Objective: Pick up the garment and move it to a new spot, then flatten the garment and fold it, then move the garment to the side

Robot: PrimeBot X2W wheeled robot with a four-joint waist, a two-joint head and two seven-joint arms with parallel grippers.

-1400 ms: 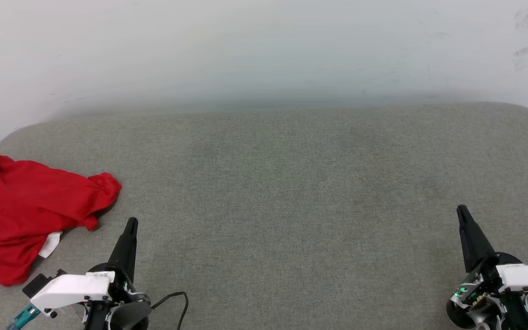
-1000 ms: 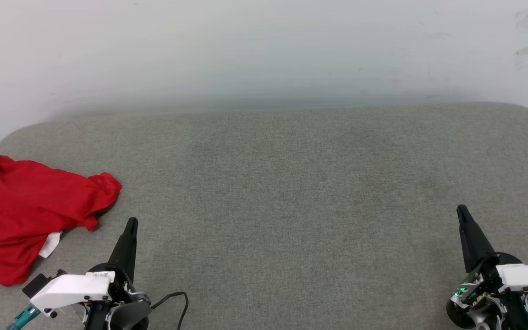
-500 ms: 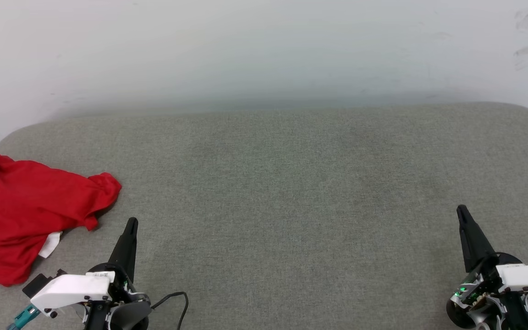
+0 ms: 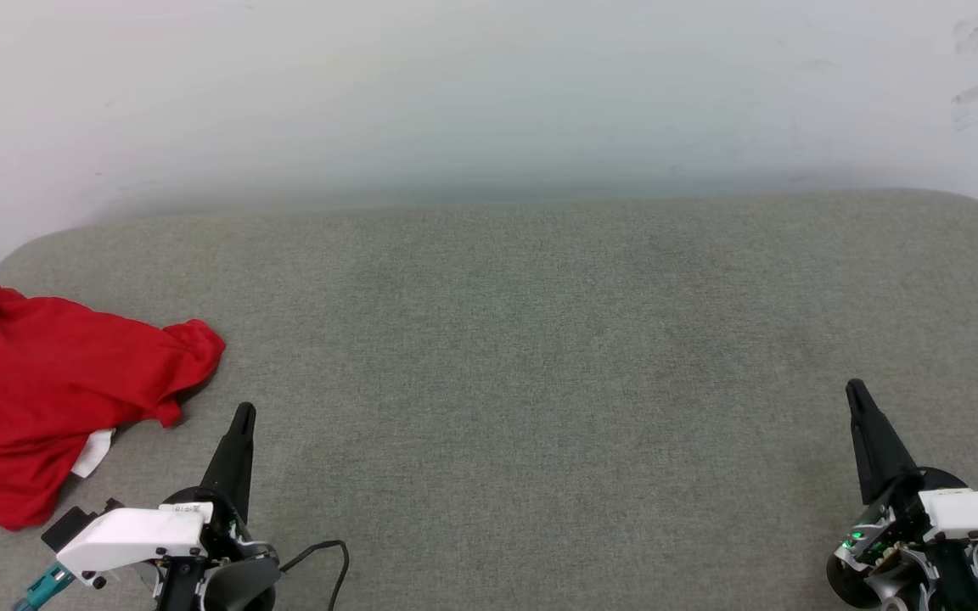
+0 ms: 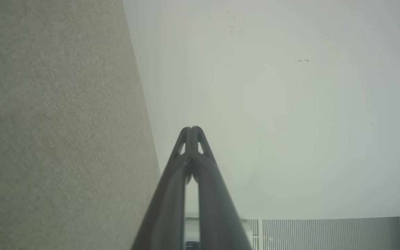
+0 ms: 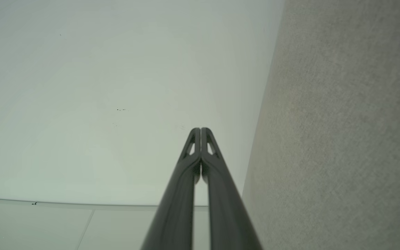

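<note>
**Head view.** A grey cushion (image 4: 540, 356) spreads across the picture, with a pale wall (image 4: 489, 85) behind its far edge. The garment (image 4: 47, 399) lies crumpled at the cushion's left edge, close to the near-left corner. It is a bright red heap with a small white patch (image 4: 94, 452) showing from under its near side. The left gripper (image 4: 244, 412) stands over the near edge of the cushion, just right of the garment and apart from it. Its dark fingers are pressed together into one point that aims towards the far edge, and it holds nothing. A thin black cable (image 4: 319, 552) loops beside its wrist. The right gripper (image 4: 854, 389) is over the near-right corner, well apart from the garment. It is likewise closed to a single point and empty.

**Left wrist view.** The left gripper (image 5: 192, 129) rises from the bottom edge with its two fingertips touching and nothing between them. The grey cushion (image 5: 54, 139) takes up the left side of the view and the pale wall (image 5: 273, 104) the right. A ribbed panel (image 5: 328, 234) sits at the lower right.

**Right wrist view.** The right gripper (image 6: 200, 129) has its fingertips pressed together and is empty. The cushion (image 6: 342, 139) runs down the right side, and the wall (image 6: 116, 86) covers the left.
</note>
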